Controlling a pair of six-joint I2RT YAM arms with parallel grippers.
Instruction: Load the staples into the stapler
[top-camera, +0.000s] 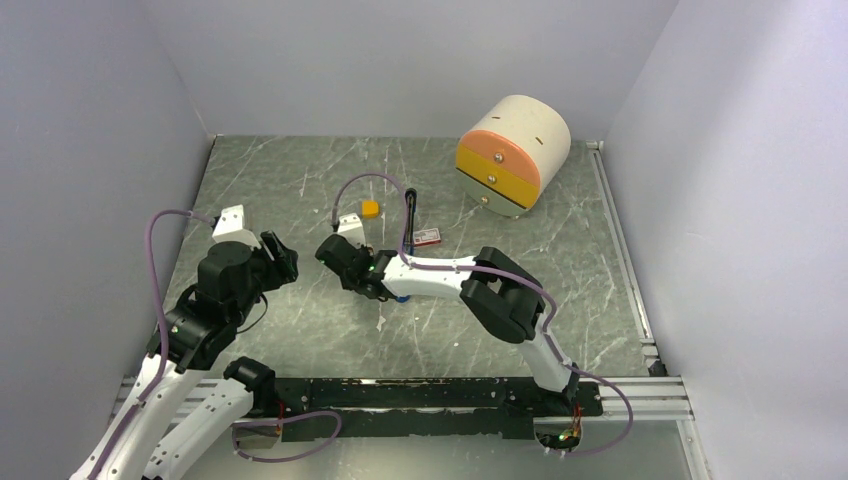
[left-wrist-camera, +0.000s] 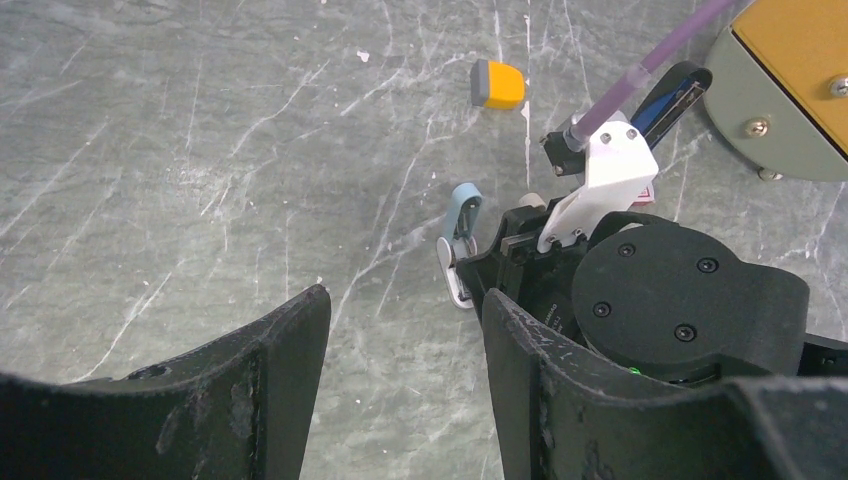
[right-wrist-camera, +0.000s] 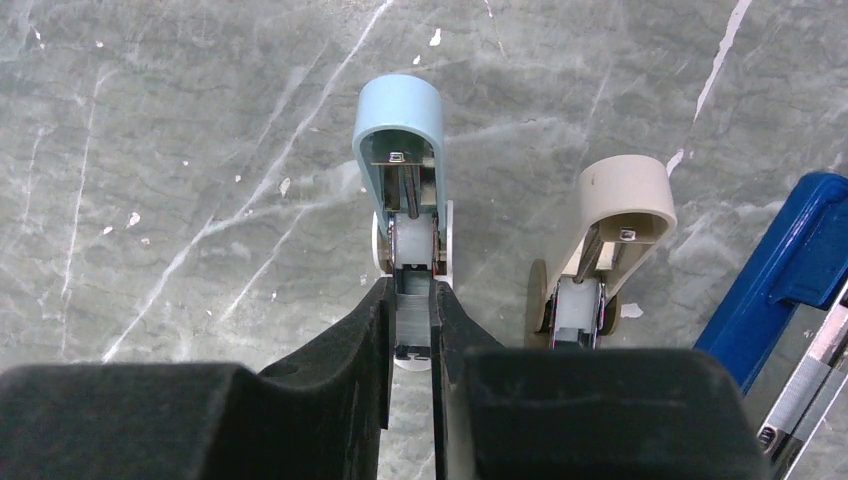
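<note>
Right gripper (right-wrist-camera: 412, 288) pinching the staples (right-wrist-camera: 413, 315) at the opened light-blue stapler (right-wrist-camera: 398, 110), mid-table.

Left to right: left gripper (left-wrist-camera: 405, 300) hangs over the table (top-camera: 300, 340), fingers spread wide. Right gripper's fingers press on the staples, a thin grey ribbed strip at the near end of the light-blue stapler's open channel. Beige stapler (right-wrist-camera: 622, 195) just right, also hinged open, then blue stapler (right-wrist-camera: 795, 250). Farther: orange block (top-camera: 370, 208), red-and-white box (top-camera: 428, 237). Far right: round drawer unit (top-camera: 512, 150), all three drawers shut, contents unseen.
</note>
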